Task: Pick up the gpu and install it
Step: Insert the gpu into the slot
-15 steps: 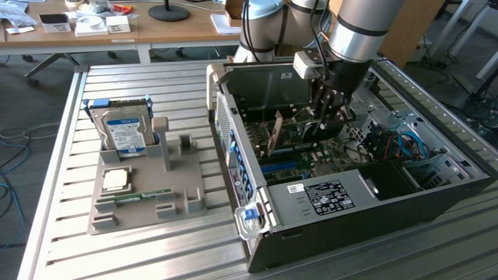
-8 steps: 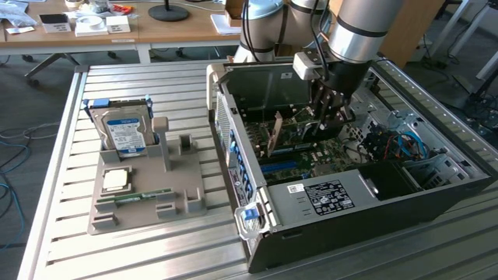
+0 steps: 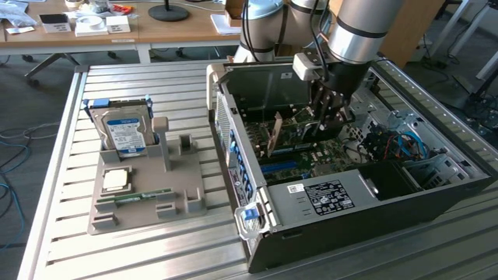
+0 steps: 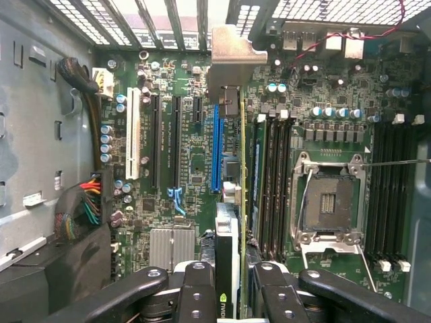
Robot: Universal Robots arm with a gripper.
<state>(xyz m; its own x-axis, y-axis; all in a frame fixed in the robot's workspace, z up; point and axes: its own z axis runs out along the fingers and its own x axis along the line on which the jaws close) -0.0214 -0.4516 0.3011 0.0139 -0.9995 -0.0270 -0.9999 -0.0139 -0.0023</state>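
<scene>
Inside the open black computer case [image 3: 350, 227] on the slatted metal counter [image 3: 155, 248], the black-fingered pincer [image 4: 232, 286] is clamped on the thin dark gpu card [image 4: 227, 245]. It holds the card edge-on above the green motherboard [image 4: 192, 168], beside a long blue slot [image 4: 216, 148].

One gpu [image 4: 226, 256], one gripper [image 4: 232, 282], one open computer case [image 3: 365, 233], one power supply [image 3: 323, 198] with a black label. One grey holder [image 3: 132, 213], with one hard drive [image 3: 125, 131], one processor chip [image 3: 116, 179] and one green RAM stick [image 3: 144, 195]. One motherboard [image 4: 195, 168]: one CPU socket [image 4: 328, 205], one white expansion slot [image 4: 133, 134], one blue slot [image 4: 215, 148], three black slots [image 4: 155, 141] (two long, one short), one finned silver heatsink [image 4: 172, 245], one bundle of coloured wires [image 4: 91, 202].
</scene>
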